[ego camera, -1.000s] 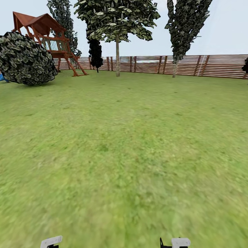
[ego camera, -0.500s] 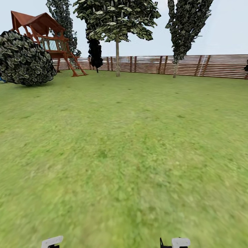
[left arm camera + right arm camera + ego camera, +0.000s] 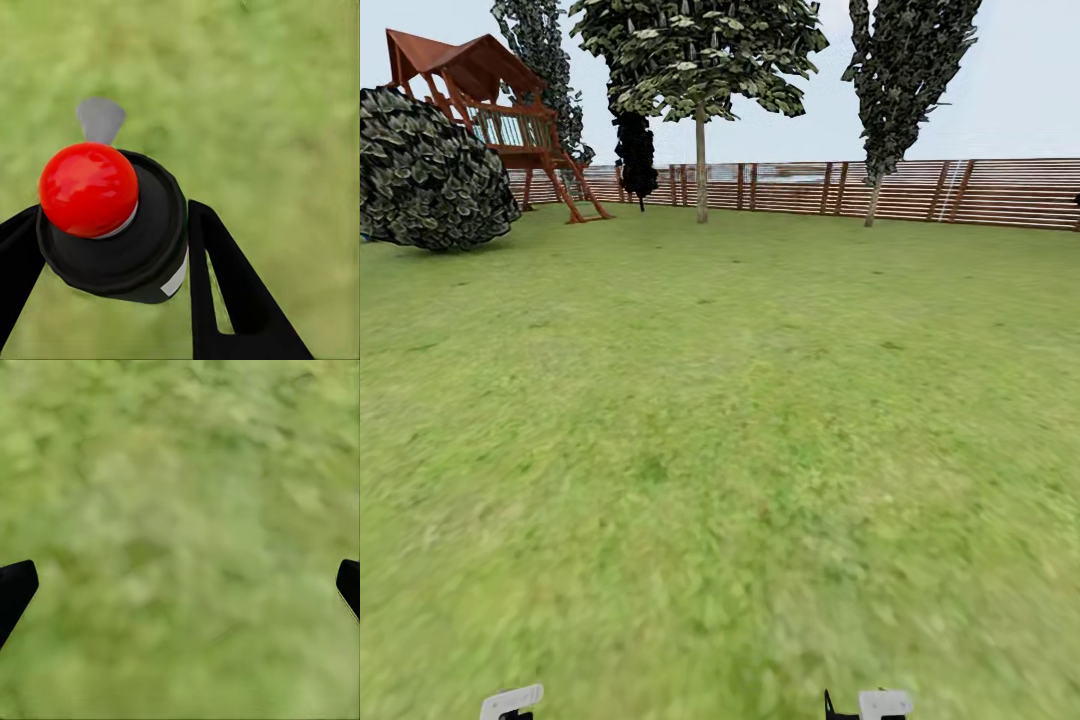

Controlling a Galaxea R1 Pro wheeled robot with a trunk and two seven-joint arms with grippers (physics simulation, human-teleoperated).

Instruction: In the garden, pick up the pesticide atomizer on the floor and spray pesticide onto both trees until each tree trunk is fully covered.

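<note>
L claw [image 3: 112,240] clamped on atomizer [image 3: 112,225], red knob btwn its fingers, lawn [image 3: 720,420] below. R claw [image 3: 180,585] spread apart w/ nothing held. Pale-trunk tree [image 3: 701,160] far ahead by fence [image 3: 960,192]

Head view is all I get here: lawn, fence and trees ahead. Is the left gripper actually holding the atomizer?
Observer: Yes. In the left wrist view the left gripper has a black finger on each side of the atomizer, a black body topped by a red ball.
Operator: And the right one?
Observer: The right gripper is open, fingertips wide apart, with blurred grass between them.
Operator: Can you see the nozzle?
Observer: A grey nozzle sticks out beyond the red ball, over the grass.
</note>
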